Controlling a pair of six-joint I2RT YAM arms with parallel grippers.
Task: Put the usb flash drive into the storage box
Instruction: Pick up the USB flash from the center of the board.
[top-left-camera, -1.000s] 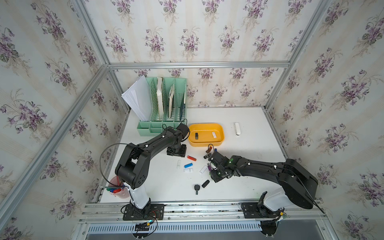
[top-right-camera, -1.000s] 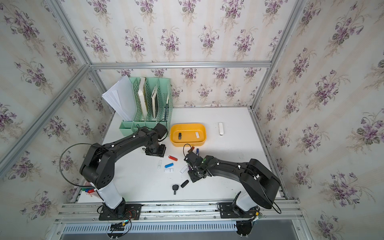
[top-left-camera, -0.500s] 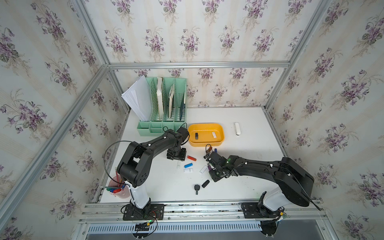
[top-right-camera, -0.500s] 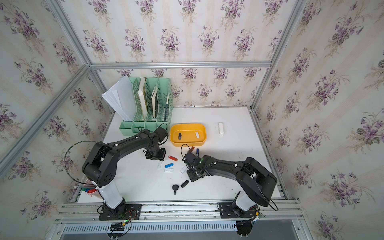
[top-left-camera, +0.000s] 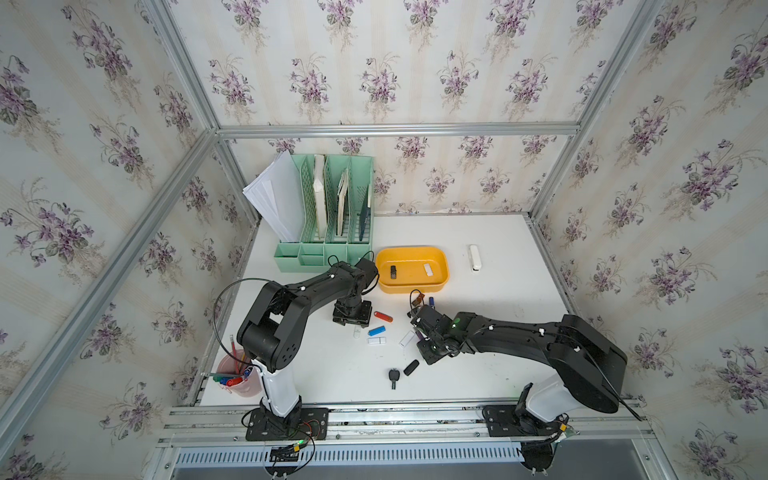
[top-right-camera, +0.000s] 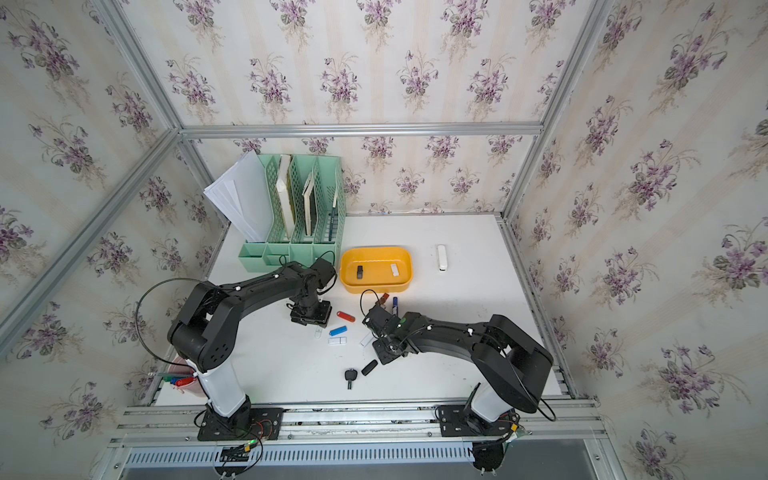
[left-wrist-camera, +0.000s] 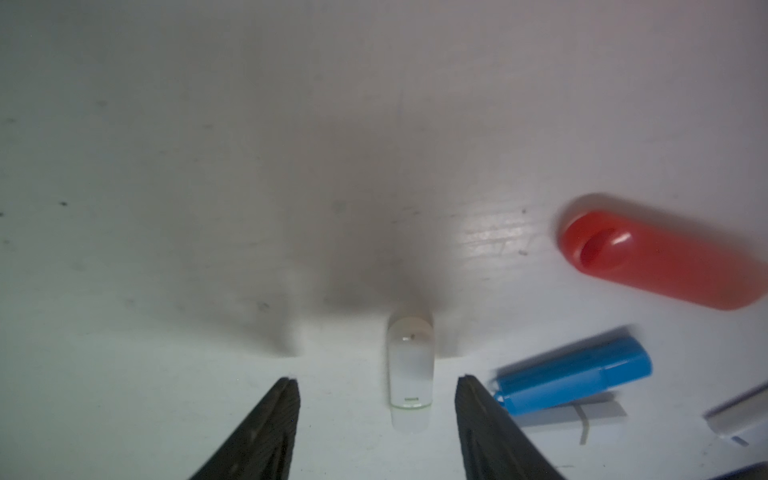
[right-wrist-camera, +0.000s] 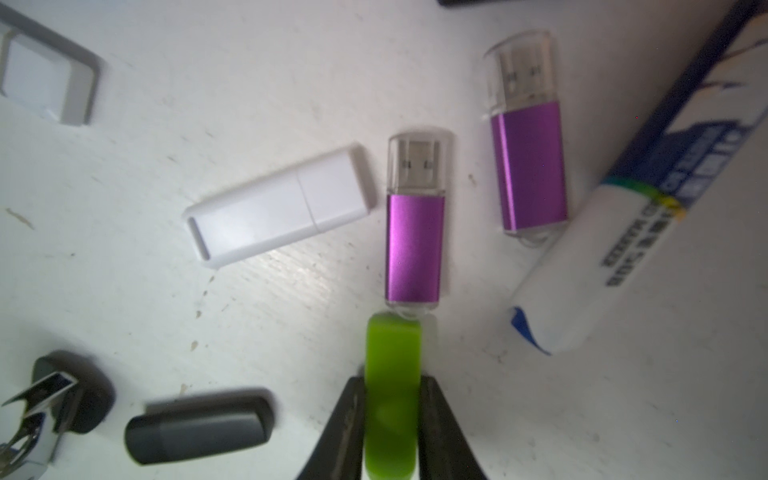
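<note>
The storage box (top-left-camera: 411, 287) is a shallow yellow-orange tray at mid-table, seen in both top views, with a black drive (top-left-camera: 393, 272) and a white drive (top-left-camera: 428, 269) inside. In the right wrist view my right gripper (right-wrist-camera: 392, 382) is shut on a lime-green usb flash drive (right-wrist-camera: 392, 353) low over the table, in front of the box. Two purple drives (right-wrist-camera: 413, 245) and a white drive (right-wrist-camera: 278, 212) lie just past it. My left gripper (left-wrist-camera: 376, 380) is open, its fingers on either side of a clear-capped drive (left-wrist-camera: 410, 365) on the table.
Red (top-left-camera: 383, 316), blue (top-left-camera: 377, 331), white (top-left-camera: 376, 341) and black (top-left-camera: 411, 367) drives and a key-shaped one (top-left-camera: 393, 376) lie between the arms. A mint-green file organizer (top-left-camera: 328, 216) stands back left, a white stick (top-left-camera: 475, 257) right of the box, a pen cup (top-left-camera: 237, 372) front left.
My right gripper's jaws have closed onto the green drive. My left gripper has moved from beside the box toward the table's front, down over the clear-capped drive.
</note>
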